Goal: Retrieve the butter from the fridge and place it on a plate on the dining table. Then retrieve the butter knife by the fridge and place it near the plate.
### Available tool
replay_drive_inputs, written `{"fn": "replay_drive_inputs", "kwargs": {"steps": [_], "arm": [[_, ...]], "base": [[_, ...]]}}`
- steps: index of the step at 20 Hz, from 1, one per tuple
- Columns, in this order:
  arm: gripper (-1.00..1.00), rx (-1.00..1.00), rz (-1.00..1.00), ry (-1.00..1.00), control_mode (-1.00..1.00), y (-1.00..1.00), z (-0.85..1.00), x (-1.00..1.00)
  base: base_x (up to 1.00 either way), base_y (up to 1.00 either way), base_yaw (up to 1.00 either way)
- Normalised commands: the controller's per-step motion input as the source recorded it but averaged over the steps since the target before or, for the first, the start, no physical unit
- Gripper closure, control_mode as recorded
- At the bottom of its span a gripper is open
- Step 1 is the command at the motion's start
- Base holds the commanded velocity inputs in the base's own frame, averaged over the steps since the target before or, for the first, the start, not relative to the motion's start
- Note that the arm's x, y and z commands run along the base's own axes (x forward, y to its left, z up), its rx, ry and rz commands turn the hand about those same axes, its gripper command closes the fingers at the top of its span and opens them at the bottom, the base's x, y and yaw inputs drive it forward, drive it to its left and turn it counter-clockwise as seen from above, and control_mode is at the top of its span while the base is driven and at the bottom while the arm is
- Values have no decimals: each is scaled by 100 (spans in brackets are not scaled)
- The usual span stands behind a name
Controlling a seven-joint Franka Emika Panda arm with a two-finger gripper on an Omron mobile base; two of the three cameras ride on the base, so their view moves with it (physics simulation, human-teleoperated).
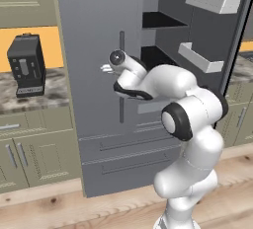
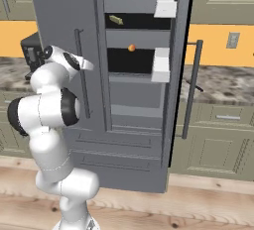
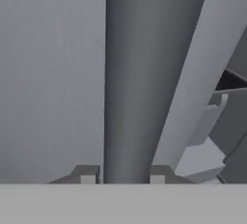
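Handle (image 3: 132, 83) of the fridge's left door runs as a dark vertical bar straight up between the two fingertips (image 3: 88, 174) in the hand view, so the gripper (image 3: 122, 175) stands narrow, clamped on that bar. In the right base view the fridge (image 2: 59, 21) has its right door swung open, and the butter (image 2: 116, 20) lies on the upper inner shelf, up and to the right of the gripper (image 2: 85, 65). Its long axis slants across the shelf, tilted rather than square to the front. The next move likely has to keep hold of the handle and pull the left door open.
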Motion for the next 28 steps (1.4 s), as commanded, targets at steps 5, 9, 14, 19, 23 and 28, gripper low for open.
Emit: {"fn": "replay_drive_inputs", "kwargs": {"steps": [5,9,14,19,23,28], "arm": [[100,0,-17,6,-100,26,29,-51],[100,0,-17,2,-100,28,16,-60],[100,0,-14,7,-100,24,11,-58],[100,1,-14,16,-100,26,6,-41],[100,0,-15,12,-100,30,0,-35],[100,0,-12,0,-100,42,0,-49]], "base": [[0,0,0],[0,0,0],[0,0,0],[0,0,0],[0,0,0],[0,0,0]]}}
